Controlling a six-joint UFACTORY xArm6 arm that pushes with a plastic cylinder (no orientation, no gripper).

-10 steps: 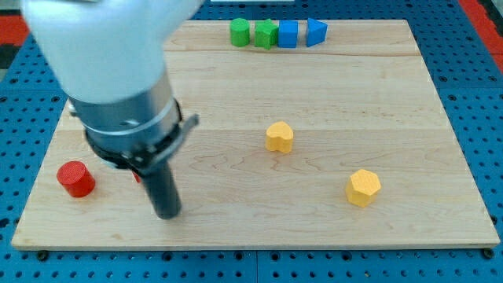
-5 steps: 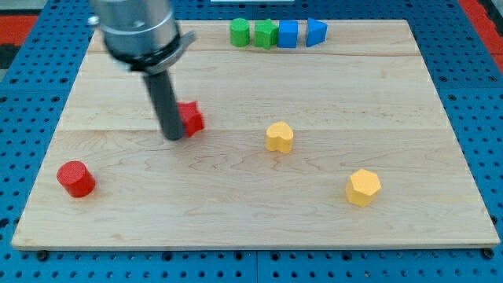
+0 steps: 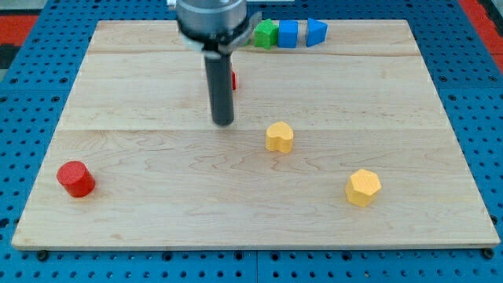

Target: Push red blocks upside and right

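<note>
My tip [image 3: 223, 122] rests on the wooden board [image 3: 141, 94] a little left of its middle. A red block [image 3: 233, 79] is almost wholly hidden behind the rod; only a sliver shows at the rod's right side, above the tip. A red cylinder [image 3: 75, 178] stands near the board's lower left corner, far left and below the tip.
A yellow block [image 3: 279, 137] lies just right of the tip and another yellow block [image 3: 363, 187] lies at the lower right. A green block [image 3: 266, 34], a blue cube [image 3: 288, 34] and a blue block [image 3: 316, 32] line the top edge; the arm hides what is left of them.
My tip has moved up and to the right across the board, pushing the red block with it from the lower left to the upper middle. The red cylinder has not moved.
</note>
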